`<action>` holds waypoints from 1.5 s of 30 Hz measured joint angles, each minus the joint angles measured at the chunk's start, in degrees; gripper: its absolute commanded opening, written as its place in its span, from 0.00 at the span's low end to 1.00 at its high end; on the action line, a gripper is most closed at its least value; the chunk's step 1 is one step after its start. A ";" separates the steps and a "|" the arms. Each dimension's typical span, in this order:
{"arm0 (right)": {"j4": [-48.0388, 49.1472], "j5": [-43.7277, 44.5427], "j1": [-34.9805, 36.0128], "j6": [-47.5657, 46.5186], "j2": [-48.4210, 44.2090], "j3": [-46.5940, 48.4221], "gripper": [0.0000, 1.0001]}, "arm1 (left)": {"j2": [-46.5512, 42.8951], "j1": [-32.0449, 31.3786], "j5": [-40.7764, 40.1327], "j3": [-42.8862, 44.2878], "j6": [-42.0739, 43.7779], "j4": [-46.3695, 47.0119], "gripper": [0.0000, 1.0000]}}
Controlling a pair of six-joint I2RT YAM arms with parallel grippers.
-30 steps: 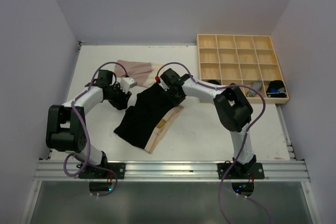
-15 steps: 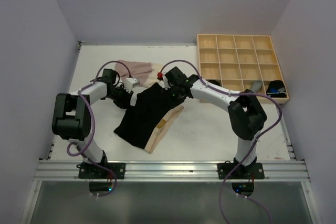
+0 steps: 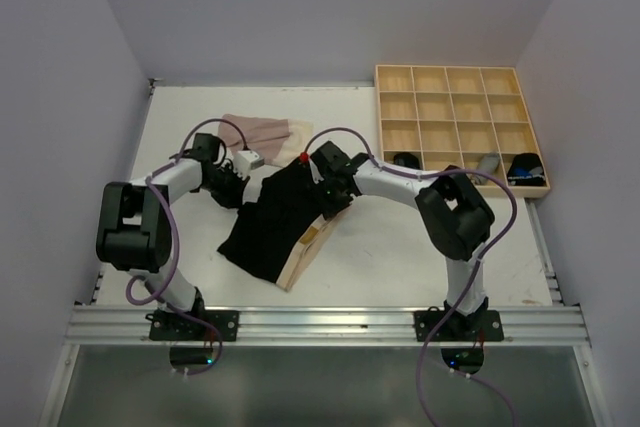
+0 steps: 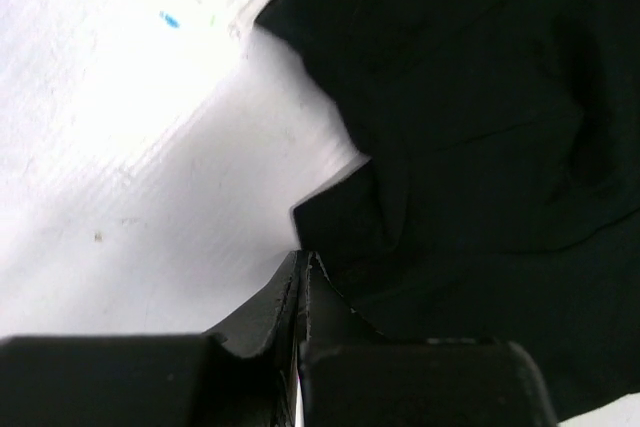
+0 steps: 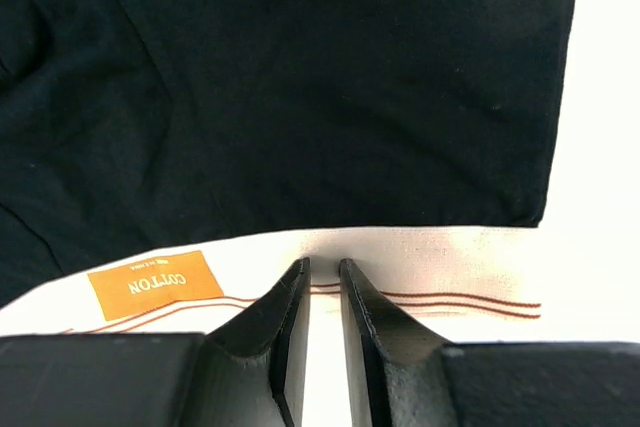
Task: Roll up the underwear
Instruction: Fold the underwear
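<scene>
Underwear: black, with a beige inner side turned up along its near corner; it lies spread and creased on the tabletop, well left of the tray and nearer the arm bases than the tray is.
Waistband: pale with thin red-brown stripes, running flat under the black cloth in the right wrist view; an orange tag reading COTTON sits on it.
Left gripper: at the underwear's side farthest from the tray. In its wrist view the jaws are pressed together, their tip right at the edge of the black cloth. I cannot tell whether any cloth is caught between them.
Right gripper: at the underwear's side facing the tray. Its jaws stand a narrow slit apart, tips at the waistband, which shows flat through the gap; nothing looks pinched.
Pink pair: flat on the tabletop left of the tray, beyond the black underwear and partly overlapped by it.
Tray: light wood, square compartments, at the far right of the tabletop.
Bundles: dark and grey shapes in the tray's nearest row, too small to make out.
</scene>
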 measured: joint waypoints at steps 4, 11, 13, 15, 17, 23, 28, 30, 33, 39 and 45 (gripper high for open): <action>-0.68 1.53 -0.07 -0.57 -1.42 -1.36 0.20 | -1.60 0.72 -2.16 -1.01 0.28 -0.70 0.00; -1.64 1.88 -0.15 -1.01 -2.36 -1.22 0.22 | -5.03 1.16 -0.55 -1.38 0.85 -1.18 0.42; -2.14 1.88 -0.15 -1.03 -2.84 -0.90 0.22 | -5.07 1.22 1.31 -1.22 0.66 -1.33 0.46; -2.71 1.88 -0.15 -1.03 -3.13 -0.33 0.23 | -4.70 1.01 2.89 -0.90 0.63 -1.99 0.48; -2.91 1.90 -0.15 -1.01 -3.23 0.07 0.25 | -3.65 0.57 4.46 -0.17 0.59 -2.58 0.48; -3.54 2.49 -0.20 0.15 -4.94 -0.61 0.36 | 1.03 -0.70 6.12 1.11 -0.24 -2.54 0.39; -2.84 2.69 -1.46 3.69 -9.51 -5.20 0.31 | 3.08 -1.01 5.97 2.38 -1.46 -1.49 0.00; -2.62 2.71 -2.38 5.40 -10.82 -7.30 0.30 | 3.28 -1.05 5.86 2.49 -1.64 -1.16 0.00; -2.19 2.99 -3.67 8.22 -11.41 -9.92 0.29 | 3.26 -1.07 5.84 2.43 -1.68 -1.11 0.00; -0.37 3.39 -4.26 13.79 -11.41 -12.20 0.33 | 1.88 -1.25 5.33 0.90 -1.62 -0.35 0.00; 3.19 3.39 -4.31 19.15 -11.41 -12.35 0.33 | -0.20 -1.29 4.11 -1.20 -1.66 -0.02 0.00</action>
